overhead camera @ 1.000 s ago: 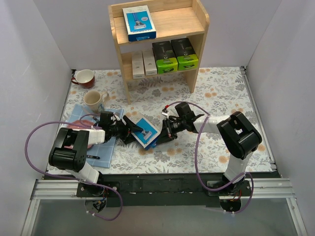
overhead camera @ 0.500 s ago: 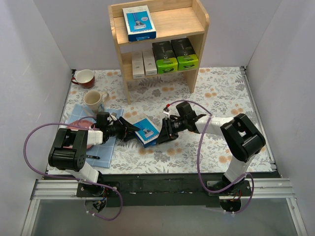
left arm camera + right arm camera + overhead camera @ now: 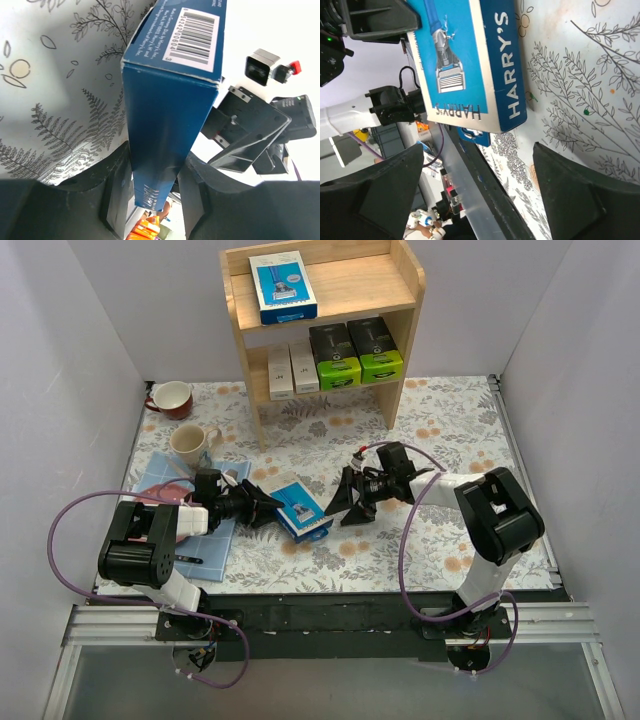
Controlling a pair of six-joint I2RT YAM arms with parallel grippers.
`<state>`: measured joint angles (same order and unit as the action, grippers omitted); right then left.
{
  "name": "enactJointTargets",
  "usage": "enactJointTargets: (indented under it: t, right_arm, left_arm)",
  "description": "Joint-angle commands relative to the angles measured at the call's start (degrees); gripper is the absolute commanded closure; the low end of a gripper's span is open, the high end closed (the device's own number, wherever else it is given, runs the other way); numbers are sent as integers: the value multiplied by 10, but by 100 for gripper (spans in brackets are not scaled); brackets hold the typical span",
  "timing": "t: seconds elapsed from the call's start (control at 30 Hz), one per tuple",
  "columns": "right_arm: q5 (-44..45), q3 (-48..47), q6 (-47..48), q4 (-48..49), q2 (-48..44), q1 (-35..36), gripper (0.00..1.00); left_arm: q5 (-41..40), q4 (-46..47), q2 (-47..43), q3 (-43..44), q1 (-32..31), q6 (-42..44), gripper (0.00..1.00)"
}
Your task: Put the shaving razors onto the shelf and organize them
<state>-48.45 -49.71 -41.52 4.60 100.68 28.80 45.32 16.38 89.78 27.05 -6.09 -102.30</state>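
A flat blue razor pack (image 3: 303, 508) sits tilted just above the floral table, and my left gripper (image 3: 268, 507) is shut on its left end. In the left wrist view the pack's narrow blue edge (image 3: 165, 120) is pinched between both fingers (image 3: 116, 195). My right gripper (image 3: 347, 502) stands open just right of the pack, apart from it. The right wrist view shows the pack's razor picture (image 3: 465, 60) beyond the spread fingertips. The wooden shelf (image 3: 405, 280) has another blue pack (image 3: 282, 286) on top. Its lower tier holds two white boxes (image 3: 291, 368) and two black, green-ended boxes (image 3: 355, 352).
A red-and-white cup (image 3: 172, 397) and a beige mug (image 3: 190, 444) stand at the left. A blue cloth (image 3: 212, 548) under the left arm carries a small dark-handled utensil (image 3: 191, 560). White walls close in both sides.
My right gripper let go of the blue pack, opened wide and backed off to the right. The left gripper closed on the pack's left end and now holds it alone.
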Motion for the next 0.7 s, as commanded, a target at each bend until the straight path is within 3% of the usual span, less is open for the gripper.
enactJointTargets:
  t: [0.0, 0.47, 0.67]
  right_arm:
    - [-20, 1, -17, 14, 21, 2, 1]
    - [-66, -73, -65, 67, 99, 18, 3]
    - [-100, -82, -76, 86, 100, 24, 13]
  left_arm:
    - [29, 15, -14, -6, 6, -9, 65]
    - [53, 29, -20, -15, 6, -33, 64]
    - [48, 33, -15, -15, 6, -31, 64]
